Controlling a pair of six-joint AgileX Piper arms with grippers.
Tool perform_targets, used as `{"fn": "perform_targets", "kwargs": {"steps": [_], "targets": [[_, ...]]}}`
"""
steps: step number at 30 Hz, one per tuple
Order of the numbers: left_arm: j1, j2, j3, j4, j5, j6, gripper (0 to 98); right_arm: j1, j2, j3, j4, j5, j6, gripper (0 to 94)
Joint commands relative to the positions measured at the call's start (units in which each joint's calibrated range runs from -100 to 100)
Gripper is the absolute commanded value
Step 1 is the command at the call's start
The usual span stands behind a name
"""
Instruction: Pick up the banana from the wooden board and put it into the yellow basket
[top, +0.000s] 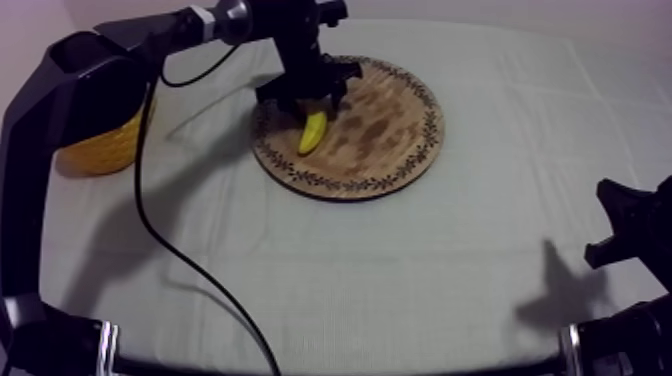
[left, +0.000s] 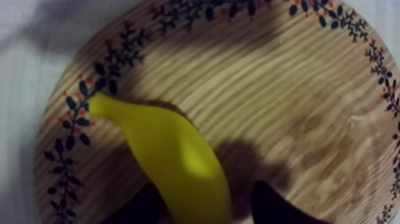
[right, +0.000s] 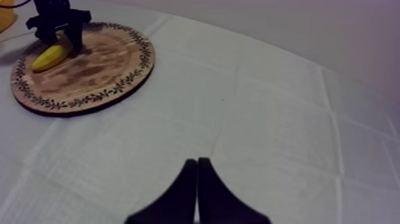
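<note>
The banana (top: 313, 132) lies on the left part of the round wooden board (top: 392, 130). My left gripper (top: 310, 98) hangs right over the banana's far end. In the left wrist view the banana (left: 172, 158) runs between my black fingers (left: 275, 208), which stand apart; bare board (left: 286, 89) shows between the fruit and one finger, so the gripper (left: 205, 210) is open. The yellow basket (top: 105, 145) sits at the table's left, partly hidden behind my left arm. My right gripper (right: 197, 170) is shut on nothing, low over the cloth at the right (top: 618, 225).
From the right wrist view the board (right: 95, 71) with the banana (right: 52, 56) lies far off, the left gripper (right: 56, 27) above it. Bare cloth stretches between board and right arm. A black cable trails across the left half of the table.
</note>
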Motion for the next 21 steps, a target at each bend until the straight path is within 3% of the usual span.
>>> {"fn": "perform_targets", "kwargs": {"steps": [1, 7, 21], "targets": [[0.1, 0.0, -0.26, -0.21, -0.13, -0.18, 43.5, 0.0, 0.0, -0.03, 0.0, 0.02, 0.0, 0.3], [0.34, -0.5, -0.34, -0.47, -0.33, -0.69, 31.0, 0.0, 0.0, -0.03, 0.0, 0.02, 0.0, 0.3], [-1.58, -12.81, 7.22, -0.79, -2.87, -3.03, 24.7, 0.0, 0.0, -0.03, 0.0, 0.02, 0.0, 0.3]]}}
